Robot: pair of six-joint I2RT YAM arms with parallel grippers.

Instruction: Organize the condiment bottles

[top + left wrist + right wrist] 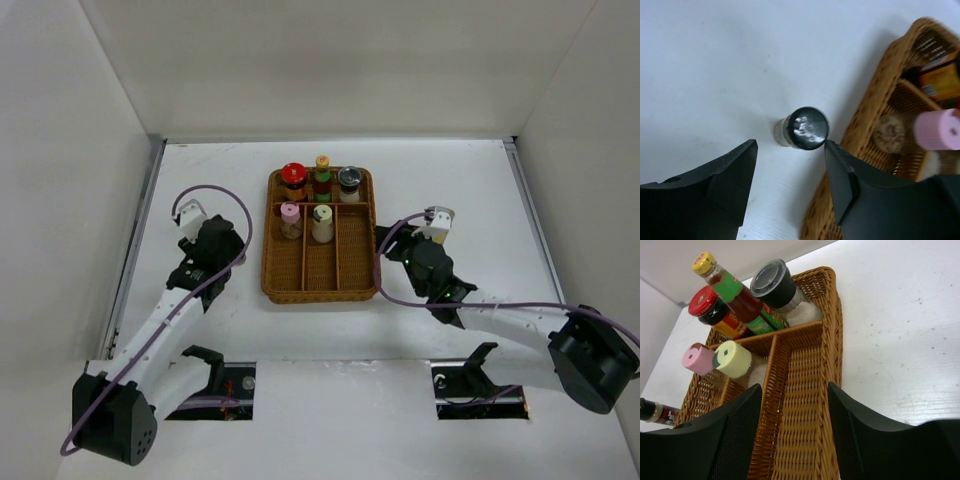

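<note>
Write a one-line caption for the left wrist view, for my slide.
Open left gripper above the dark-capped bottle, which stands on the white table beside the wicker tray.

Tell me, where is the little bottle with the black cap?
In the left wrist view, the dark-capped bottle stands on the white table just left of the wicker tray, between the left gripper's open jaws.

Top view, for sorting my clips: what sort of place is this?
Probably a robotics test cell: bare white walls box in a white table, with two robot arms bolted at its near edge.
</note>
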